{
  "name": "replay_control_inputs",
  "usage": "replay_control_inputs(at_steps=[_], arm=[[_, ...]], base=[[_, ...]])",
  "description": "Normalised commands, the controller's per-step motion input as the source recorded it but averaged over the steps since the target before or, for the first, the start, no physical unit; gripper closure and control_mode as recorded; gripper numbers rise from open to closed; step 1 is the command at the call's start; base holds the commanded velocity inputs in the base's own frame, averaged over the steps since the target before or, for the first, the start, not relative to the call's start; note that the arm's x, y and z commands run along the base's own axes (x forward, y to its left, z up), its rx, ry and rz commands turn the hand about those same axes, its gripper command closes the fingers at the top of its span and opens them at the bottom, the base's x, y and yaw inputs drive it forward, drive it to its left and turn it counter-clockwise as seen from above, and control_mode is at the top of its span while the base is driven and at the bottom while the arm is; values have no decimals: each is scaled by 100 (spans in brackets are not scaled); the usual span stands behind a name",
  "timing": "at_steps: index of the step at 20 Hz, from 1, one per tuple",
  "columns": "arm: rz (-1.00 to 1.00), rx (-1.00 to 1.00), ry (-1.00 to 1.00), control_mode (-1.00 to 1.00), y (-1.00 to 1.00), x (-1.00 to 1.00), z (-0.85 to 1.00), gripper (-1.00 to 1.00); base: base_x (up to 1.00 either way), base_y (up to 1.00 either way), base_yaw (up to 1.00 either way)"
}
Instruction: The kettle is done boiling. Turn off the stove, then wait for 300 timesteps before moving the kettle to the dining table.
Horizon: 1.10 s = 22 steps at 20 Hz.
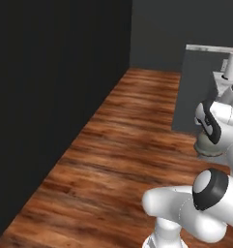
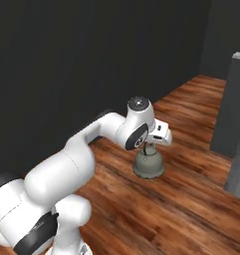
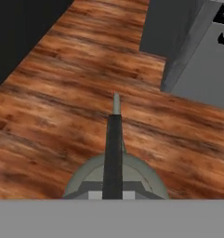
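A: Right under the hand camera sits the kettle, its dark handle running straight away from the lens and the spout pointing the same way, out over the wooden floor

B: So its long axis lies along the hand's line of sight?

A: Yes, handle and spout in one line. From the right base view the kettle hangs upright below the gripper, above the floorboards and near a grey cabinet side

B: Is the gripper holding it?

A: I judge so: the jaws are shut tight on the handle, with the kettle hanging just beneath the hand

B: How should the carry go?

A: Keep the hand level so the kettle stays upright, and drive gently; a thin handle could let the kettle swing. The dining table isn't identifiable yet, so keep well off that cabinet corner
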Motion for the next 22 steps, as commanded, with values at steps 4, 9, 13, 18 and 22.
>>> replay_control_inputs(at_steps=[4,9,13,18,22], arm=[[0,0,0,100,0,0,0,100],[0,0,0,100,0,0,0,100],[0,0,0,100,0,0,0,100],[0,0,0,100,0,0,0,100],[0,0,0,100,0,0,0,100]], base=[[87,38,-35],[83,38,-34],[67,43,-36],[13,44,-42],[0,28,-51]])
